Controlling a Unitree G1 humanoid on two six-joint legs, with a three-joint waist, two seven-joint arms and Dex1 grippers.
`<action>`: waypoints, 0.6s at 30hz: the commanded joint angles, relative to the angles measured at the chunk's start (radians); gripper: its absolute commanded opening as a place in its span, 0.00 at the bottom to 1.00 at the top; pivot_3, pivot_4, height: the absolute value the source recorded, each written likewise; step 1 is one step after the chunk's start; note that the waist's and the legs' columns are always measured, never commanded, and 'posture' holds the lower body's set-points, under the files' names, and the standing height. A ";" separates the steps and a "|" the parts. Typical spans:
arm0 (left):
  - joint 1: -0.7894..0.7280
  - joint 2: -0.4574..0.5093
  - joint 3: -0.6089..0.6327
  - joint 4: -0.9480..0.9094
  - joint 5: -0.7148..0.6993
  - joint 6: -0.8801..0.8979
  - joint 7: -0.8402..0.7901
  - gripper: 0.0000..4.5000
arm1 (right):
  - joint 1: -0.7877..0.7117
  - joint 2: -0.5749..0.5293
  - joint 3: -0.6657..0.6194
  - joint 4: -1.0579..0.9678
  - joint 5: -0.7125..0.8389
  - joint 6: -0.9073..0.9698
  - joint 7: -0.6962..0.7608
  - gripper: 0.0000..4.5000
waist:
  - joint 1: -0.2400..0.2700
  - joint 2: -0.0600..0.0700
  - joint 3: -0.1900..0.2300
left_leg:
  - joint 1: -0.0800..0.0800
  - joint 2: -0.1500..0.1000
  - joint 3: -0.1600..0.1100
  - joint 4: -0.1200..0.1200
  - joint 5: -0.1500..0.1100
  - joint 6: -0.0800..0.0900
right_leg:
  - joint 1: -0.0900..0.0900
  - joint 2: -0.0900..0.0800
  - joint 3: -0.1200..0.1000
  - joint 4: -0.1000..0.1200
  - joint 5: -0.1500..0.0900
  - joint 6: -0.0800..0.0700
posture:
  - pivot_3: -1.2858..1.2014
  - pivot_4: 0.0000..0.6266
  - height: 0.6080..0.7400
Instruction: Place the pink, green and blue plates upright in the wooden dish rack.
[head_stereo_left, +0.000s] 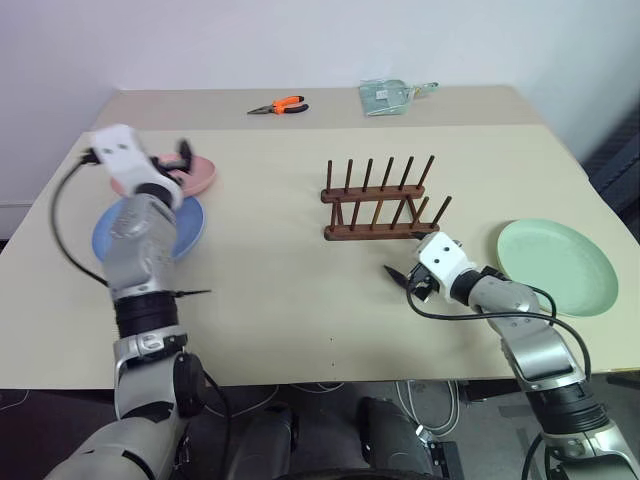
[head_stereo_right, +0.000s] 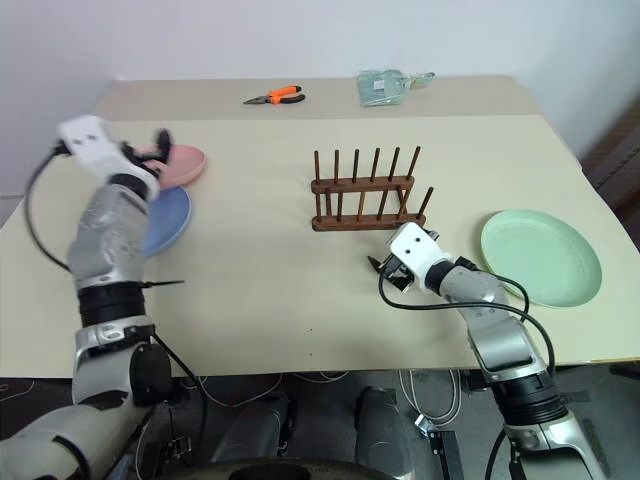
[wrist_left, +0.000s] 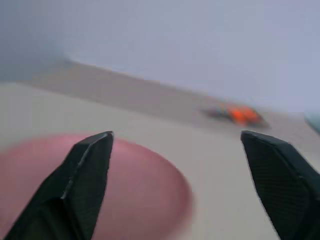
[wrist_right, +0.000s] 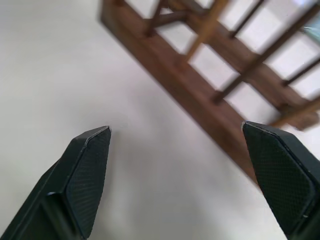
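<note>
Starting point, nothing racked yet: the small dark brown wooden dish rack (head_stereo_left: 383, 205) stands empty near the middle of the worktop (head_stereo_left: 300, 290), all pegs bare. The round salmon pink plastic plate (head_stereo_left: 195, 175) lies flat near the worktop's left edge, and the round light blue plastic plate (head_stereo_left: 178, 228) lies flat just in front of it, overlapping or touching it, partly hidden behind the left arm. The round pale mint green plastic plate (head_stereo_left: 556, 265) lies flat by the right edge, well apart from the rack.

Left gripper (wrist_left: 177, 145) is raised over the pink plate, fingers spread wide, nothing between them. Right gripper (wrist_right: 177, 137) sits low over bare worktop just in front of the rack's near rail, between rack and green plate, fingers also spread, empty.

Progress judgement: zero of three plates placed; all three pick-ups, tilts to upright and slot-ins remain. Left looks lined up for the pink plate first.

Orange-handled pliers (head_stereo_left: 280, 105) and a clear plastic bag (head_stereo_left: 392, 96) lie along the far edge, unrelated.
</note>
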 joint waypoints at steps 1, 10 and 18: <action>-0.031 -0.028 0.100 -0.058 -0.115 0.088 0.120 0.93 | -0.029 0.014 0.002 -0.011 0.000 -0.020 0.004 0.96 | 0.001 0.000 0.000 | 0.000 0.000 0.000 0.000 0.000 0.000 | 0.000 0.000 0.000 0.000 0.000 0.000 | 0.52 0.24 1.00; -0.089 -0.049 0.312 0.048 -0.380 0.251 0.327 0.93 | -0.027 0.019 0.002 -0.007 -0.007 -0.025 -0.005 0.96 | 0.000 -0.001 0.000 | 0.000 0.000 0.000 0.000 0.000 -0.001 | 0.000 0.000 0.000 0.000 0.000 0.000 | 0.52 0.24 1.00; -0.185 0.003 0.301 0.282 -0.405 0.160 0.289 0.29 | 0.011 0.022 -0.030 -0.052 0.019 0.011 -0.018 0.96 | -0.001 -0.002 0.000 | 0.000 0.000 0.000 0.000 0.001 -0.001 | 0.000 0.000 0.000 0.000 0.000 0.000 | 0.52 0.24 1.00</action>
